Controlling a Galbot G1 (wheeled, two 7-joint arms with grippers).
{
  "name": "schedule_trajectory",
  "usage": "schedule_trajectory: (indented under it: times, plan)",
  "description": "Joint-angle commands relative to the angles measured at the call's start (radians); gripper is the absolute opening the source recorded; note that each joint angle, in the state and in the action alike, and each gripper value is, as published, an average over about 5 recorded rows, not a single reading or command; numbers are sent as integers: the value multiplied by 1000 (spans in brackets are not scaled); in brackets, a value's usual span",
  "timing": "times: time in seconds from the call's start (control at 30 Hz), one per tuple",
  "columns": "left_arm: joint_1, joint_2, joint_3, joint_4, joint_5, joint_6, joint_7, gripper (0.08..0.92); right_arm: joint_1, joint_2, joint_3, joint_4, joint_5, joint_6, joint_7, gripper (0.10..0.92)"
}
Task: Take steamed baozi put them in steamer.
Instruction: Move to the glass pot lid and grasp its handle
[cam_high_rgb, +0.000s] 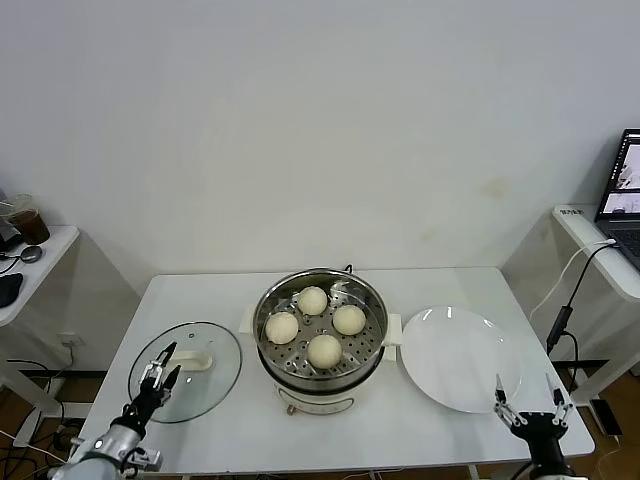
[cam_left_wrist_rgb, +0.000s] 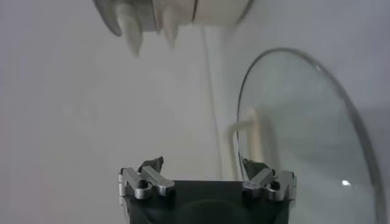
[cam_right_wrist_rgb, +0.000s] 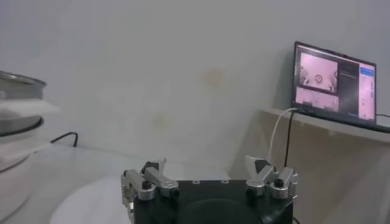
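Observation:
The steamer (cam_high_rgb: 320, 340), a shiny steel pot on a cream base, stands mid-table with several pale round baozi on its perforated tray, among them one at the back (cam_high_rgb: 313, 300) and one at the front (cam_high_rgb: 324, 350). My left gripper (cam_high_rgb: 164, 364) hovers open and empty over the near part of the glass lid (cam_high_rgb: 190, 372). In the left wrist view the left gripper (cam_left_wrist_rgb: 204, 167) shows wide-apart jaws beside the lid (cam_left_wrist_rgb: 304, 134). My right gripper (cam_high_rgb: 524, 388) is open and empty at the near right edge of the white plate (cam_high_rgb: 460, 358). The right wrist view shows the right gripper (cam_right_wrist_rgb: 207, 165) with the steamer (cam_right_wrist_rgb: 15, 122) off to one side.
The white plate lies bare right of the steamer. A laptop (cam_high_rgb: 625, 190) with a dangling cable sits on a side shelf at the far right. A small side table at the far left carries a cup (cam_high_rgb: 27, 222). The table's near edge runs just below both grippers.

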Motion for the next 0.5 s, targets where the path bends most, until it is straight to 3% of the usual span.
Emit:
schedule_trajectory:
  times: [0.03,0.5]
  plan:
    - [-149,15,55,114,58,2,8,823,-21,15,4,10,-20,2,5,823]
    - [-225,5,87,224,68,6,10,823,-22,20,-3,3,-29,6,2,823]
